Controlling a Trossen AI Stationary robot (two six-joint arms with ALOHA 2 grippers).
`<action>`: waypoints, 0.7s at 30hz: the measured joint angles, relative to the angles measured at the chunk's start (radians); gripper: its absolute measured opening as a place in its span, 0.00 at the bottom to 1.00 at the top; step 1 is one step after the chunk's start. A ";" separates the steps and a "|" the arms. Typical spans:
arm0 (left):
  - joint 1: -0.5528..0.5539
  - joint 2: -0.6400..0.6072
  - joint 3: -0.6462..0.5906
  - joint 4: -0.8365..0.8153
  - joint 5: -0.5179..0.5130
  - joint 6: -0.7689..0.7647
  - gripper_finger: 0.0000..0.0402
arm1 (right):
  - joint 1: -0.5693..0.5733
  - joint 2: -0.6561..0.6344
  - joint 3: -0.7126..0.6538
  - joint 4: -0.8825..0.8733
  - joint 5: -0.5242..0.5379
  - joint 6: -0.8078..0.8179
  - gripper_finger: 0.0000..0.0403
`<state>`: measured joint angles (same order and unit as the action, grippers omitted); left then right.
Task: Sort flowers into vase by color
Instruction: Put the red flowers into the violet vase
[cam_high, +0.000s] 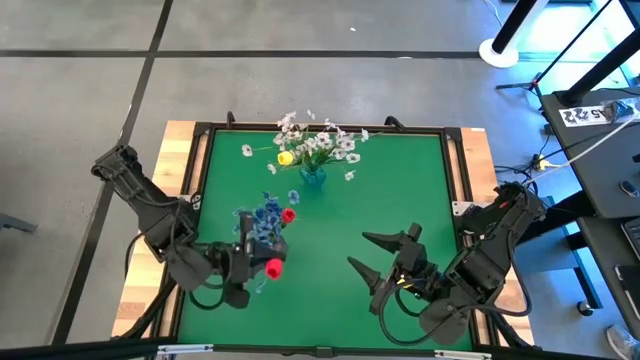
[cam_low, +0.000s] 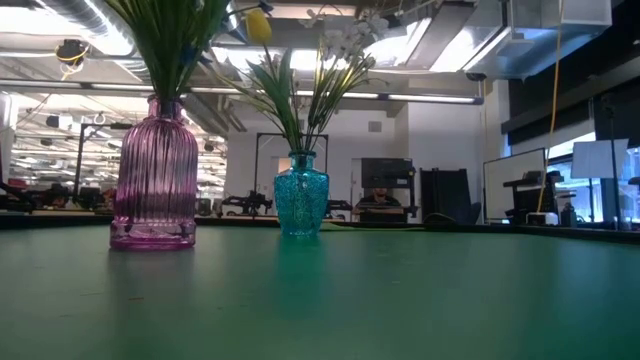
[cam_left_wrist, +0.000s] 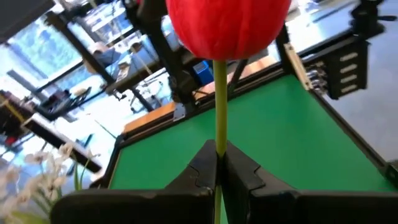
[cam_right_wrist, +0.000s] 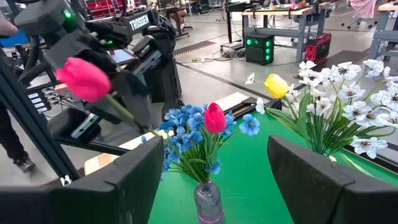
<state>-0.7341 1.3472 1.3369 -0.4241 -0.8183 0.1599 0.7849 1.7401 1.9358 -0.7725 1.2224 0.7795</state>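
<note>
My left gripper (cam_left_wrist: 219, 167) pinches the red tulip (cam_left_wrist: 227, 28) high on its stem: light, springy, top-heavy. My right gripper (cam_high: 385, 252) waits, fingers spread.

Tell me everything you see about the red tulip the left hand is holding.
The red tulip has a smooth, closed, plastic-looking bud on a thin green stem. The left hand is shut on the stem just below the bud, which sticks out past the fingertips. It hangs above the green table, beside the vase of blue flowers, touching nothing else.
</note>
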 joint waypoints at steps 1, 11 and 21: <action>0.000 0.000 0.000 -0.001 0.006 0.011 0.01 | 0.000 0.000 0.000 -0.002 0.000 0.001 0.71; 0.001 0.005 0.001 -0.101 0.103 -0.013 0.01 | 0.000 0.000 0.000 -0.002 0.006 0.002 0.71; 0.017 0.005 -0.028 -0.135 -0.027 -0.331 0.01 | -0.007 0.000 0.000 0.001 -0.003 0.003 0.71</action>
<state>-0.7170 1.3521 1.3089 -0.5592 -0.8454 -0.1709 0.7776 1.7401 1.9358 -0.7712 1.2198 0.7830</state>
